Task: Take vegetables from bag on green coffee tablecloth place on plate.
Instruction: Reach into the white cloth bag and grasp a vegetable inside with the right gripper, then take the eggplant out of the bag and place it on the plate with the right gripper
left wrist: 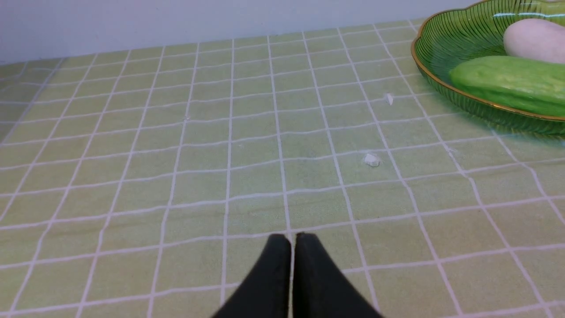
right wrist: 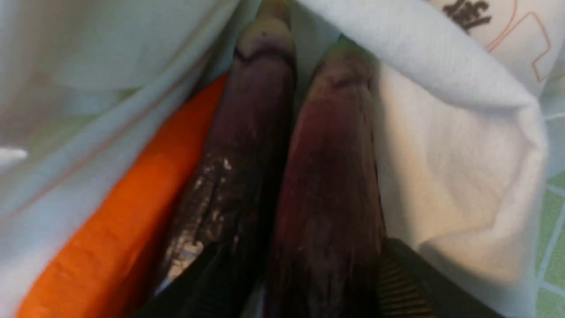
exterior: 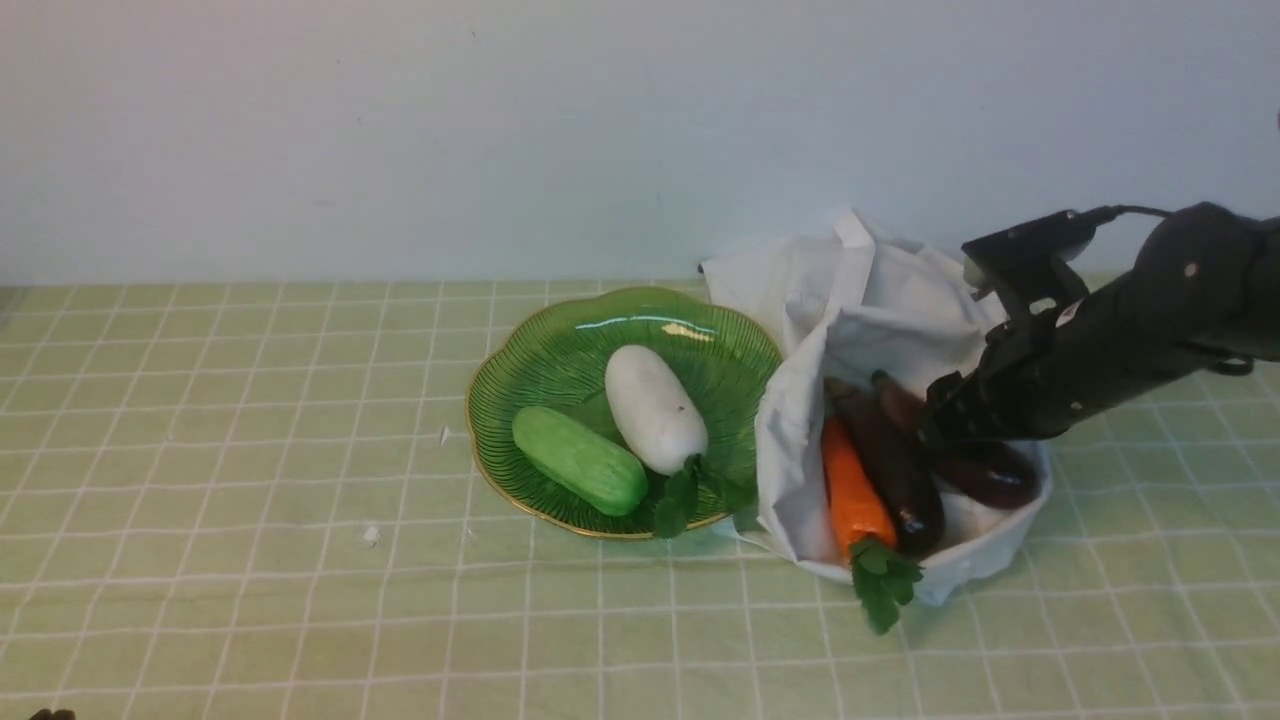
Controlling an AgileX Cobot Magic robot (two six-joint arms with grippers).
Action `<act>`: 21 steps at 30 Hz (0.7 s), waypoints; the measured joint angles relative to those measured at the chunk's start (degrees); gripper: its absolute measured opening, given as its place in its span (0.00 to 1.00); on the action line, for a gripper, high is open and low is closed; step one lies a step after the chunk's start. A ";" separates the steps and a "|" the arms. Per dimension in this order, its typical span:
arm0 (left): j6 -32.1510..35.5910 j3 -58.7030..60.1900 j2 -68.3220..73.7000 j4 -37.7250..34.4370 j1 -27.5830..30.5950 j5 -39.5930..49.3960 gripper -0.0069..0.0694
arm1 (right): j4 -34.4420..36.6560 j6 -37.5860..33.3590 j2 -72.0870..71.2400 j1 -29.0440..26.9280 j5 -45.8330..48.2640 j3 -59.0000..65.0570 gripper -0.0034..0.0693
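Black, the right tool (right wrist: pixel 300 247) stands with its fingers apart, straddling one purple eggplant (right wrist: pixel 331 154) inside the white bag (right wrist: pixel 441 176). A second eggplant (right wrist: pixel 251 132) and the carrot (right wrist: pixel 132 212) lie alongside it. Just beside the bag, the green plate (exterior: pixel 570 350) holds a cucumber (exterior: pixel 580 460) and a white vegetable (exterior: pixel 655 408). The left tool (left wrist: pixel 292 240), fingers pressed together, hovers over the checked tablecloth (exterior: pixel 250 450).
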 joint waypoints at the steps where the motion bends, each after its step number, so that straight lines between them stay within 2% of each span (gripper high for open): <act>1: 0.00 0.00 0.00 0.00 0.00 0.00 0.09 | -0.09 0.00 0.08 0.00 0.00 0.00 0.58; 2: 0.00 0.00 0.00 0.00 0.00 0.00 0.09 | -0.65 0.00 1.29 0.00 0.00 -0.11 0.54; 8: 0.00 0.00 0.00 0.00 0.00 0.00 0.09 | -0.90 0.11 2.95 0.00 0.00 -0.40 0.47; 14: 0.00 0.00 0.00 0.00 0.00 0.00 0.09 | -1.43 0.47 2.50 0.00 0.84 -0.40 0.46; 18: 0.00 0.00 0.00 0.00 0.00 0.00 0.09 | -4.02 3.01 -0.82 0.00 4.21 -0.40 0.46; 21: 0.00 0.00 0.00 0.00 0.00 0.00 0.09 | -7.50 8.99 -7.60 0.00 8.90 -0.35 0.46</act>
